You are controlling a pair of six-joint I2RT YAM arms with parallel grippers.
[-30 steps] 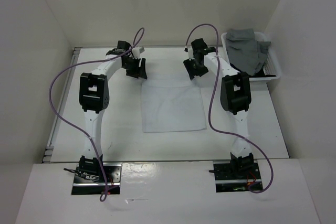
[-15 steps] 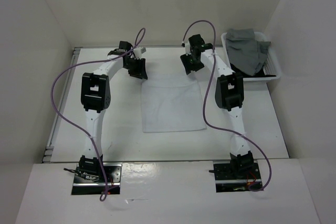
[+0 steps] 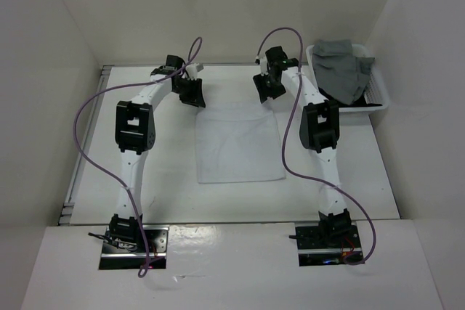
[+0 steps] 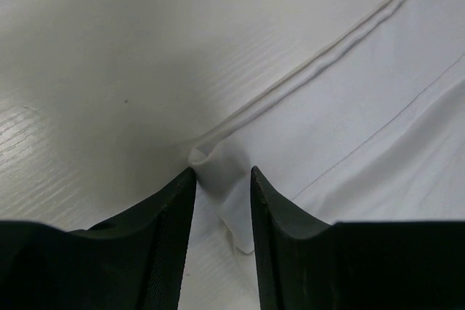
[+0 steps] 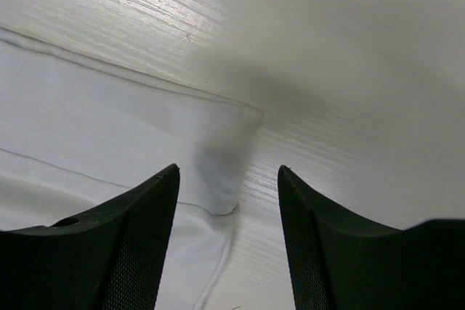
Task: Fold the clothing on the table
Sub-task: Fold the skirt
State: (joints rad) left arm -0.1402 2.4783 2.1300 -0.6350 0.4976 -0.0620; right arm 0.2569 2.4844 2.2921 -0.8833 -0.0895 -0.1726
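The clothing (image 3: 238, 143) lies flat as a rough rectangle at the middle of the table (image 3: 160, 179). No edge is lifted, so the fold itself appears not yet begun. The left gripper (image 4: 221, 179) is closing on its far-left corner, with fabric puckered between the narrowed jaws. The right gripper (image 5: 229, 176) stands open, straddling the far-right corner without clamping it. The 2 arms reach toward the table's far edge, wrists tipped down.
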